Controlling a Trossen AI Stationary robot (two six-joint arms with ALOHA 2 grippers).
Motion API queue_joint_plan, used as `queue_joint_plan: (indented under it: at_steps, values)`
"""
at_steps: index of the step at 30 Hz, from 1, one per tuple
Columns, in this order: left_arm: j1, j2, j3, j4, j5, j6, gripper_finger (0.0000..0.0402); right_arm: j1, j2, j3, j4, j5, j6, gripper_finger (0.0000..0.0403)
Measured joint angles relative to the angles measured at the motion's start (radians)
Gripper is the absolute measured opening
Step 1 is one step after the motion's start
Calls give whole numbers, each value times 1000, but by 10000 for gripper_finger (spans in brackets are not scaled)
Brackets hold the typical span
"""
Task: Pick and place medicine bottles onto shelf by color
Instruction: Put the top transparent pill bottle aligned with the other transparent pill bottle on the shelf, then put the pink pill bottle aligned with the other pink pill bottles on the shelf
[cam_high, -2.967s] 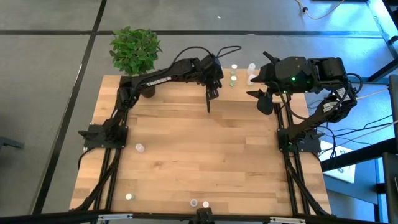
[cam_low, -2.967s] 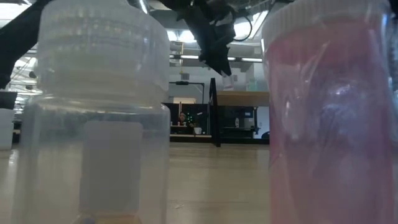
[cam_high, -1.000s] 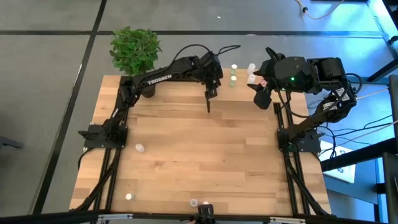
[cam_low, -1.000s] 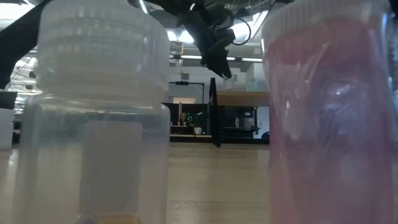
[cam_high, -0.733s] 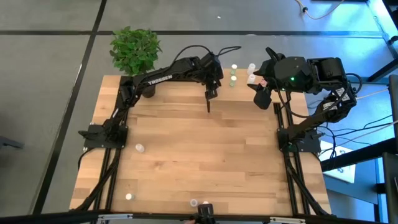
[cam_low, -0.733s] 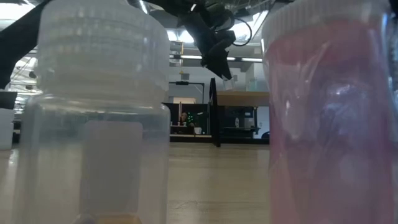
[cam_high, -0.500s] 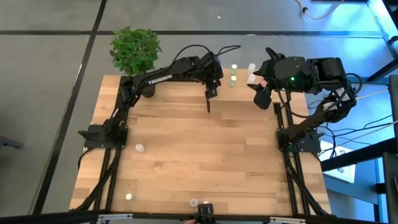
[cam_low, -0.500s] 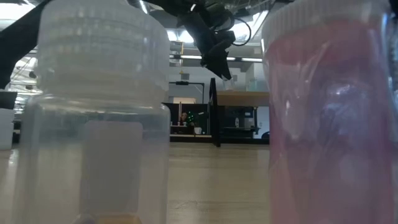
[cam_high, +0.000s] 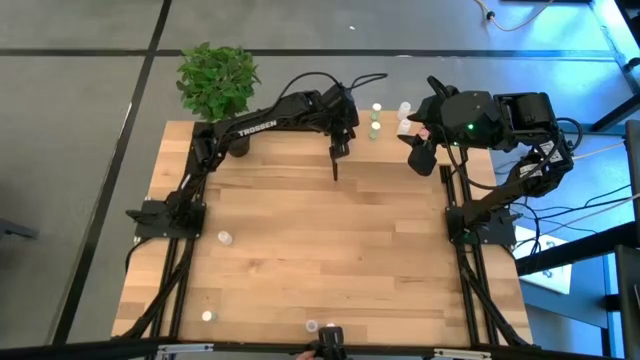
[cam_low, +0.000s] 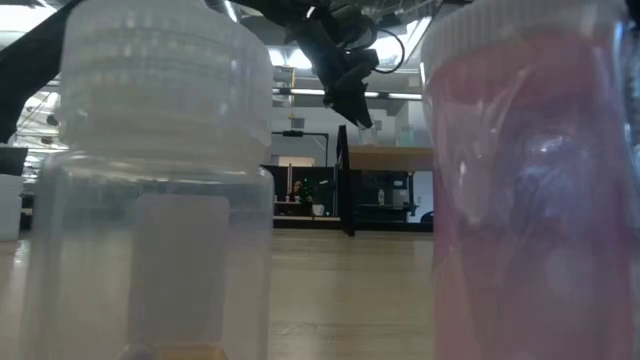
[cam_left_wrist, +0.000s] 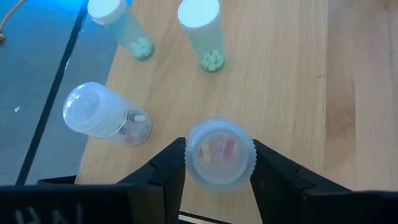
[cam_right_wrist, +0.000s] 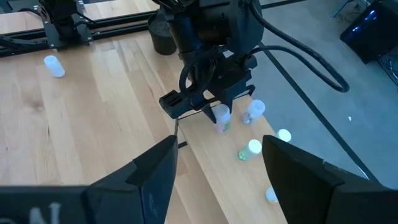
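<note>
left gripper sits upper centre in the high view, over the shelf at the table's far edge. its jaws are part closed around a medicine bottle, one finger on each side of the cap; the bottle is off the surface, pale cap toward the wrist camera, pinkish contents showing through. the right wrist view shows the same held bottle hanging under the gripper, above the shelf's near edge.

on the shelf beyond it, left wrist view: two upright bottles with white caps, one upper left, one upper centre, both with greenish contents; a third bottle at left, tilted.

right gripper is upper right in the high view, over the shelf's right part, jaws wide apart, nothing between them.

other bottles on the table, high view: one at left, one lower left, a pair at bottom centre. low view: a clear bottle and a pink bottle fill the frame.

potted plant upper left.
</note>
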Motion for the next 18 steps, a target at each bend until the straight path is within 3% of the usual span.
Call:
queue_joint_plan:
  at_steps: [8,18]
  values:
    - [0,0,0,0,-10,26,186,0,0,0,0,0,0,236]
    - [0,-1,0,31,-17,27,193,0,0,0,0,0,0,236]
